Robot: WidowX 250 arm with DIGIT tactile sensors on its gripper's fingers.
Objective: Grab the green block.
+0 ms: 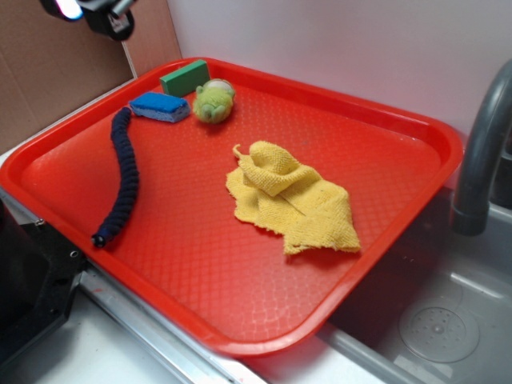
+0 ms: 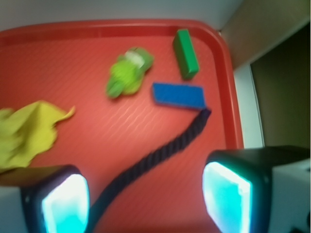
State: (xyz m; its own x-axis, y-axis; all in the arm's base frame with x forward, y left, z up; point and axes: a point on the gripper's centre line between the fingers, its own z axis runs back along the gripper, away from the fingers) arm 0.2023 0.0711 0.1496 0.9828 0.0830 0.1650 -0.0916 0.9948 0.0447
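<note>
Closest to the wrist camera are the two fingers (image 2: pixel 227 200) of the gripper (image 2: pixel 146 201), their pads glowing cyan, set wide apart with nothing between them but the red tray (image 1: pixel 400 128) far below. From the side view only a bit of the gripper (image 1: pixel 96 12) shows at the top left corner, up in the air above the tray's back left edge, well clear of everything on it.

Under the spread fingers runs a dark rope (image 2: pixel 155 158), a twisted navy cord that snakes across the tray's left side (image 1: pixel 124 180). Its far end touches or nearly touches a blue sponge (image 1: pixel 160 106), which lies flat near the back left corner (image 2: pixel 177 95).

The green block (image 1: pixel 185 78) sits just behind the sponge, against the tray's back rim at that corner. In the wrist view it is a narrow green bar (image 2: pixel 186 53) lying beside the rim, a little apart from the sponge. Nothing is touching it.

Just beside the block and sponge is a fuzzy yellow-green plush (image 1: pixel 214 101), round and soft-looking (image 2: pixel 127 73).

A crumpled yellow cloth (image 1: pixel 292 196) lies around the middle of the tray, well apart from the other things; its edge shows at the left of the wrist view (image 2: pixel 26 133).

The tray rests over a metal sink (image 1: pixel 448 320), with a dark grey faucet (image 1: pixel 484 144) rising at the right.
</note>
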